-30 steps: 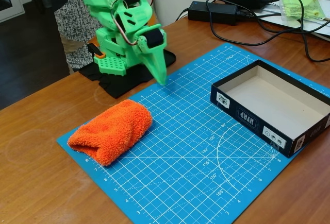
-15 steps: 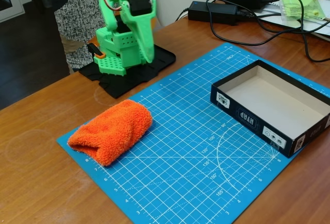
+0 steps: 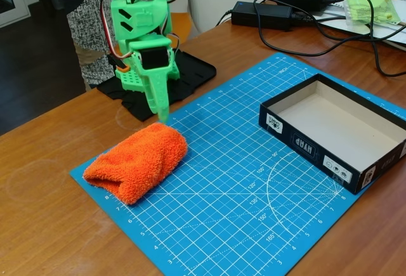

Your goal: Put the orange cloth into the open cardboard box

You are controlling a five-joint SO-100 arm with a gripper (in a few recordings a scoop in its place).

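A green robot arm's tool (image 3: 162, 112) points down with its tip just above the far end of the orange cloth (image 3: 137, 160); whether its fingers are parted cannot be told. The cloth lies bundled on the left part of a blue cutting mat (image 3: 241, 187), untouched. The open cardboard box (image 3: 336, 131) sits well apart on the mat's right end. Black power adapters (image 3: 261, 14) lie behind

A single fixed view looks down at a slant from the front of the wooden surface (image 3: 51, 225), fairly near, facing across the blue cutting mat (image 3: 241, 212) toward the green arm (image 3: 143, 28) at the far edge.
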